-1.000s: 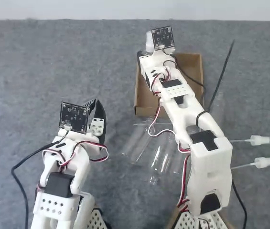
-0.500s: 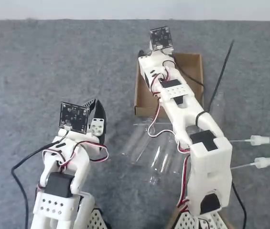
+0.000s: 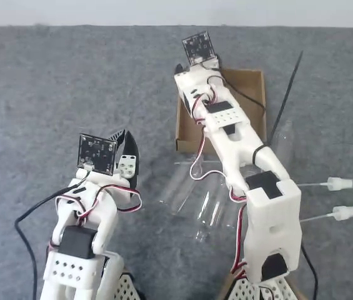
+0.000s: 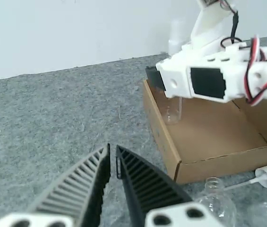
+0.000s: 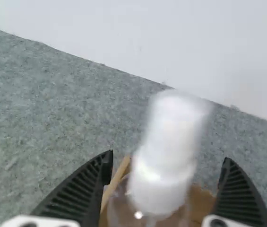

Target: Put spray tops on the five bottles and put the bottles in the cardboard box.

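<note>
Bottle (image 5: 169,142), capped, likely light and slippery, best held mid-body, stood in a far corner of the box (image 3: 252,85) between the spread jaws of the right gripper (image 5: 166,161); the left gripper (image 4: 113,151) had its jaws almost pressed together.

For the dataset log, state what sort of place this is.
Probably a robotics lab bench: left arm and right arm side by side on a grey felt mat, a plain white wall behind.

Left arm (image 3: 85,215) and right arm (image 3: 242,140): white plastic shells, black servo blocks (image 3: 76,241), red-white-black wire loops (image 3: 199,164), square black wrist camera boards (image 3: 97,153), ribbed black end effector fingers (image 4: 140,182).
</note>
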Motion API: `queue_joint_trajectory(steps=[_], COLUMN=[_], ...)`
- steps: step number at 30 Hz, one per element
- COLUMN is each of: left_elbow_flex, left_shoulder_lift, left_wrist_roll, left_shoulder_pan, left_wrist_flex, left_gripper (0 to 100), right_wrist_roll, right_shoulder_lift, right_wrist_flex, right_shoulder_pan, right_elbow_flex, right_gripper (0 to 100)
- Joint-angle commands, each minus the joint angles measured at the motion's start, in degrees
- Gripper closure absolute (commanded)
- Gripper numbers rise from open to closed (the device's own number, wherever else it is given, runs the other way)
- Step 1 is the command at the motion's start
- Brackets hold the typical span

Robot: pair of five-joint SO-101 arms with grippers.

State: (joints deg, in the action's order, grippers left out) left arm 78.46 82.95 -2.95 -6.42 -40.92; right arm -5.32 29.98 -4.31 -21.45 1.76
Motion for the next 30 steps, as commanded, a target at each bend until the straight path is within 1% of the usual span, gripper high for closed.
queue_joint_trajectory(steps=[1, 8, 15, 24, 30], left_elbow_flex=[-0.2, -0.2, -0.2, -0.2, -0.2], left_shoulder_lift=[-0.1, -0.1, -0.1, -0.1, -0.1], left_wrist_roll=[0.0, 0.1, 0.2, 0.1, 0.2], left_shoulder_pan=[0.1, 0.1, 0.3, 0.4, 0.4], left_wrist_flex=[1.3, 1.4, 1.4, 1.4, 1.4], left_gripper=[99, 99, 99, 99, 99], right_wrist_roll=[-0.8, -0.8, -0.9, -0.9, -1.2], right_shoulder_lift=[-1.5, -5.1, -15.4, -31.3, -38.7], right_wrist_flex=[-6.9, -17.6, -30.0, -55.3, -71.9], right_shoulder_pan=[0.8, 0.3, 0.7, 0.7, 0.8], right_elbow_flex=[8.9, 18.9, 22.2, 21.8, 21.8], right_gripper=[70.7, 70.8, 70.9, 70.9, 71.0])
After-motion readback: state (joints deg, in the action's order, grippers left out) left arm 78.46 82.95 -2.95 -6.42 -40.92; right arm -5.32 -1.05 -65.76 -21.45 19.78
